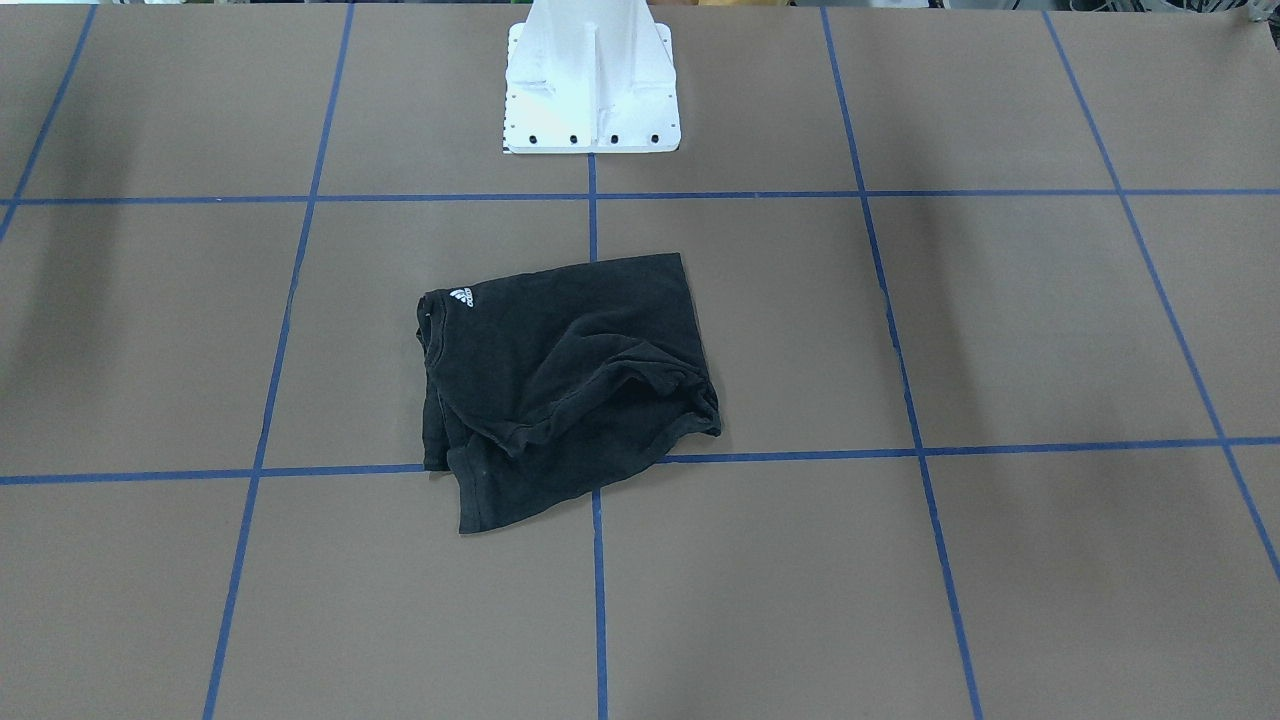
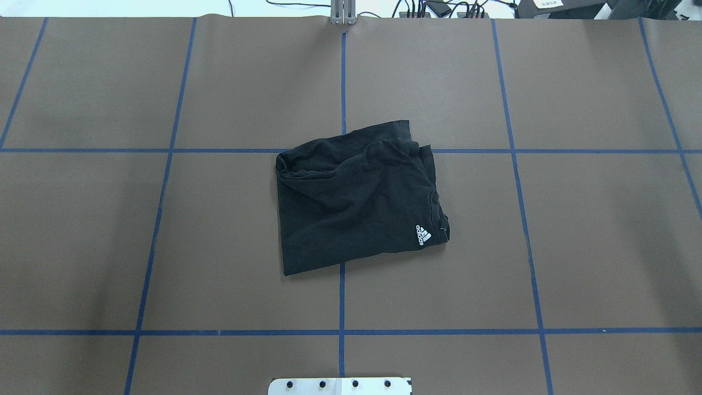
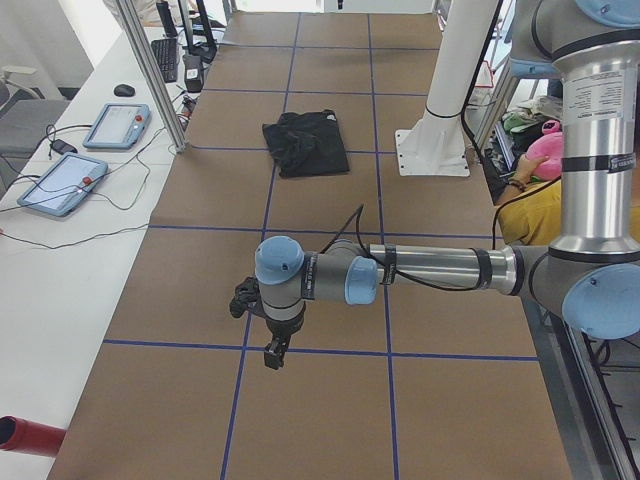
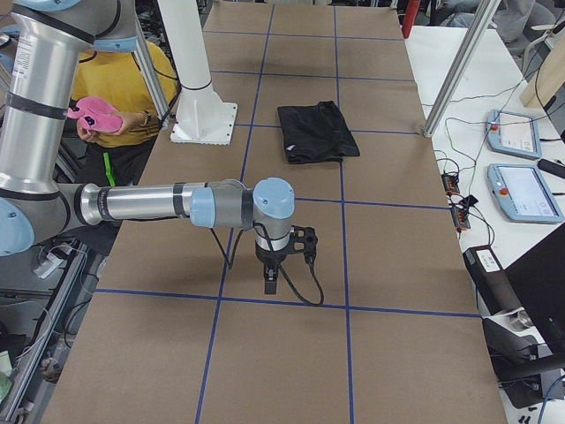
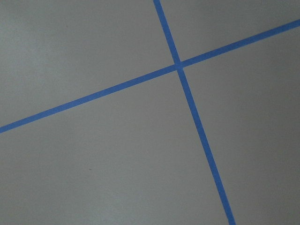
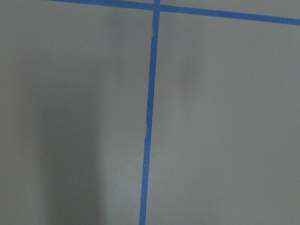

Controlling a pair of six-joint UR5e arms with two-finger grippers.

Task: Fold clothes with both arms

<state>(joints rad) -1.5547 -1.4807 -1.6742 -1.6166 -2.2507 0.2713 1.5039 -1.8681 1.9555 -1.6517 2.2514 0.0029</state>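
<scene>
- The left pincer [image 3: 272,352] hangs over the brown surface [image 3: 330,420], well apart from the garment; how far open it is, I cannot tell.
- The black T-shirt [image 2: 356,197] lies folded mid-surface across a blue tape line [image 2: 343,82], its white logo [image 2: 423,235] at its right corner.
- The right pincer [image 4: 270,283] hangs likewise; its opening cannot be told.

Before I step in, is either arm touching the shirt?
No, the T-shirt lies alone on the table, with nothing touching it.
</scene>
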